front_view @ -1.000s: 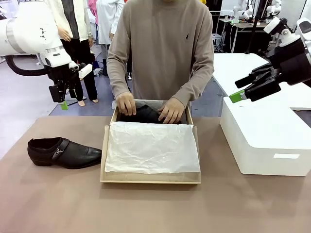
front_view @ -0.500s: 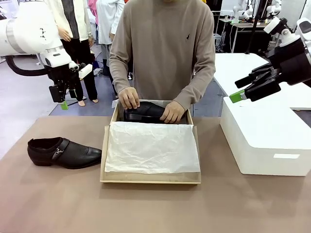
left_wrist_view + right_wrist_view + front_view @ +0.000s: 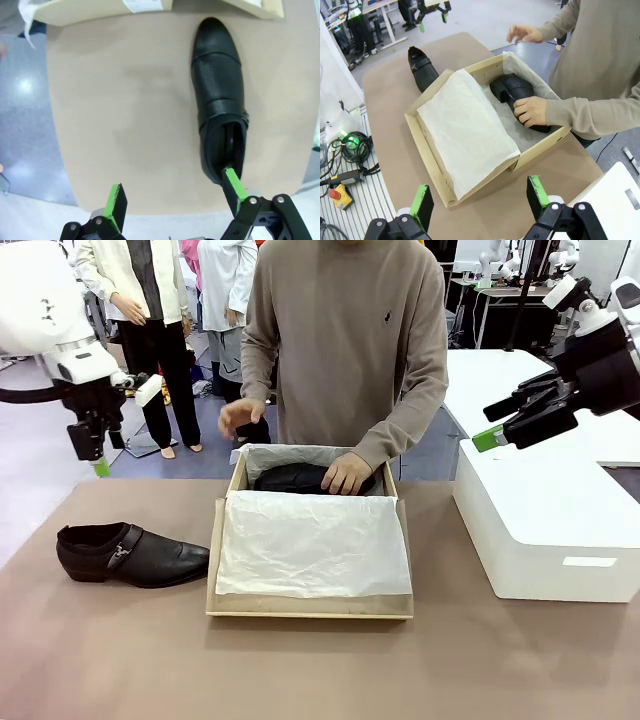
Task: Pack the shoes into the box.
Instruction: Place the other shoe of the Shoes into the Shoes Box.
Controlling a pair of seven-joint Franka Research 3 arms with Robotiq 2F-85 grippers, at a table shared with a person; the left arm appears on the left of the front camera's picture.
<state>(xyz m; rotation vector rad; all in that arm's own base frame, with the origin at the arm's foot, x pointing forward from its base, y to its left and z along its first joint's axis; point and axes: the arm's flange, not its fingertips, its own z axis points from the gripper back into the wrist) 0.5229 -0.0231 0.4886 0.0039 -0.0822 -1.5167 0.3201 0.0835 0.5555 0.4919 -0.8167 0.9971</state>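
Left gripper (image 3: pixel 96 462) raised, pointing down, jaws wide apart. Right gripper (image 3: pixel 488 426) raised, angled inward, jaws wide apart.

Brown table (image 3: pixel 320 670); one black shoe (image 3: pixel 130 555) lying at left, toe just beside the open cardboard box (image 3: pixel 310 608) at centre; white box (image 3: pixel 545 530) at right.

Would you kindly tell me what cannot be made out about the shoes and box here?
- Shoe in the box: front view, one end under the person's hand, lower part behind tissue paper.
- Box floor: covered by the tissue paper, front and right wrist views.
- Shoe on the table: left wrist view, heel edge behind the robot's left hand.
- Person's raised hand: front view, motion-blurred.
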